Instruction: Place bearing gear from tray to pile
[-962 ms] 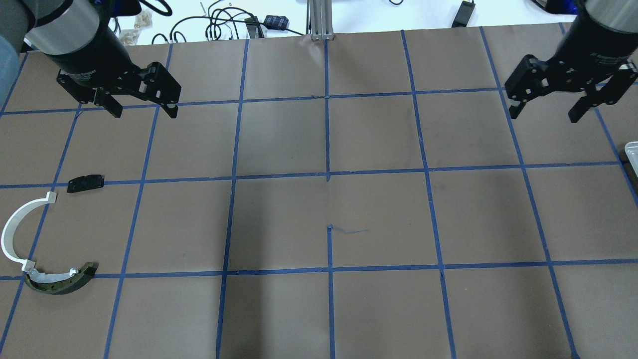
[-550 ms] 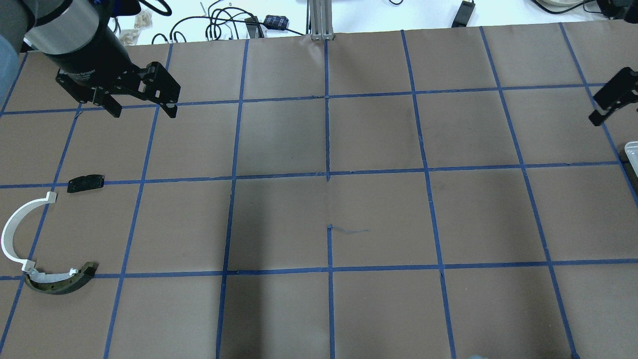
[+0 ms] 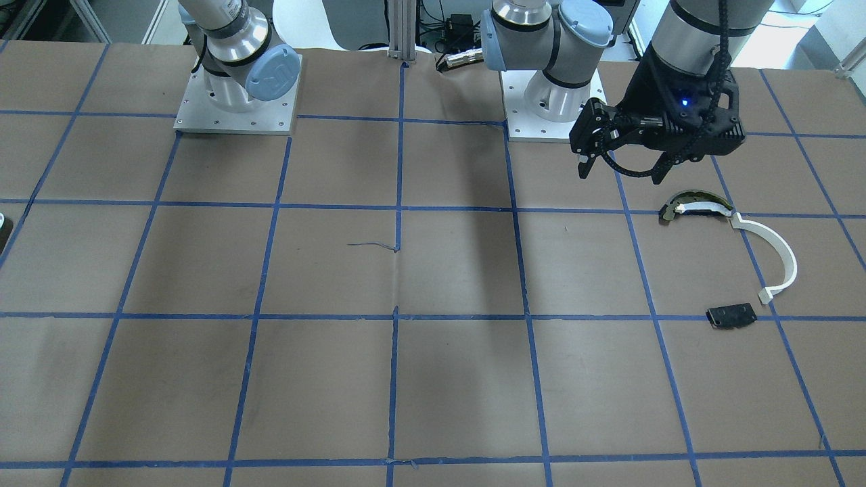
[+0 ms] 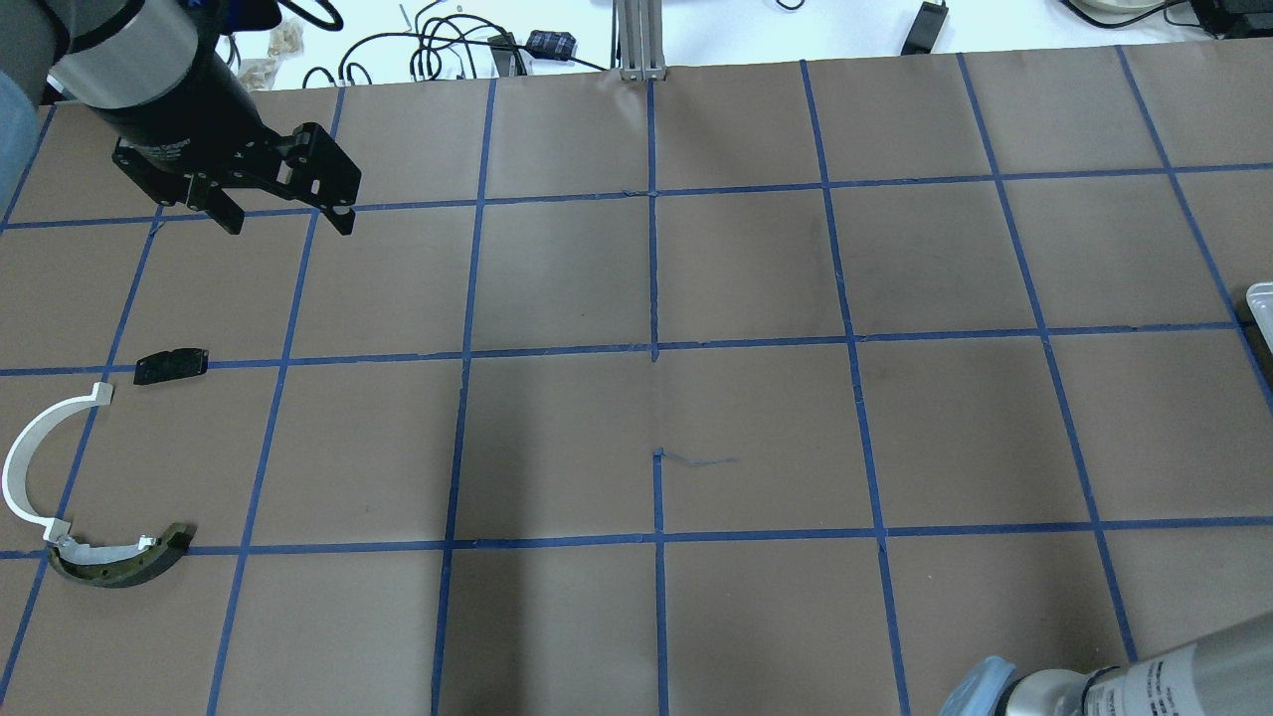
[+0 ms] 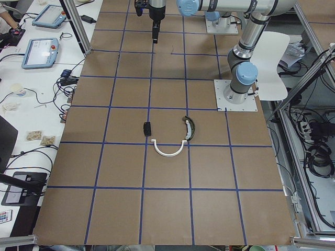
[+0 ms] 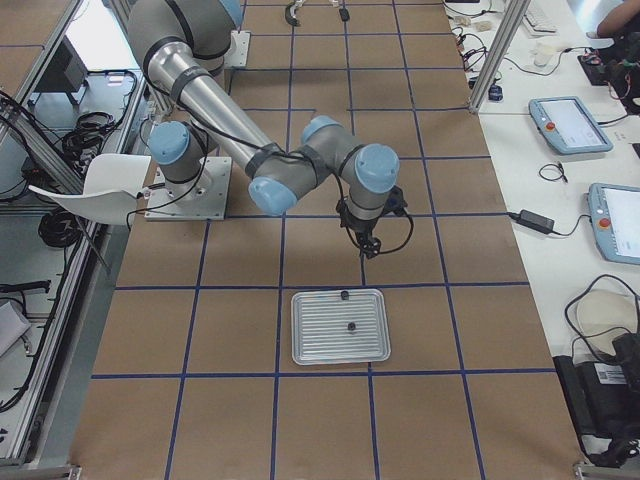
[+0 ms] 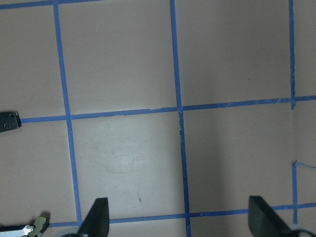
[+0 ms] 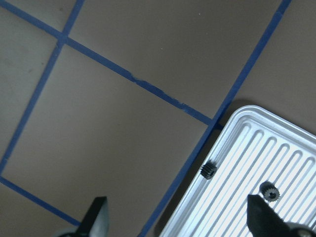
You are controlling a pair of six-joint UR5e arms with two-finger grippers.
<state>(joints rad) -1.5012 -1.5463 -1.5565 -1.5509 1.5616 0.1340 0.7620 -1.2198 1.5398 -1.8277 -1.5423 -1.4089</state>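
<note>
Two small dark bearing gears lie in the ribbed silver tray (image 8: 276, 148): one (image 8: 209, 170) at its rim, one (image 8: 269, 192) further in. In the exterior right view the gears (image 6: 344, 295) (image 6: 351, 326) lie in the tray (image 6: 310, 345). My right gripper (image 8: 177, 199) is open and empty, above the table just beside the tray's edge. The pile is at the far left: a white arc (image 4: 25, 462), an olive-and-white curved piece (image 4: 124, 562) and a black plate (image 4: 171, 365). My left gripper (image 4: 288, 227) is open and empty, raised beyond the pile.
Brown paper with a blue tape grid covers the table (image 4: 656, 398). The tray's corner (image 4: 1261, 298) shows at the overhead view's right edge. My right arm's elbow (image 4: 1094, 686) shows at the bottom right. Cables and tablets lie beyond the table's far edge.
My right gripper has moved right and out of the overhead view, and now hangs by the tray. The left arm and the pile have not moved.
</note>
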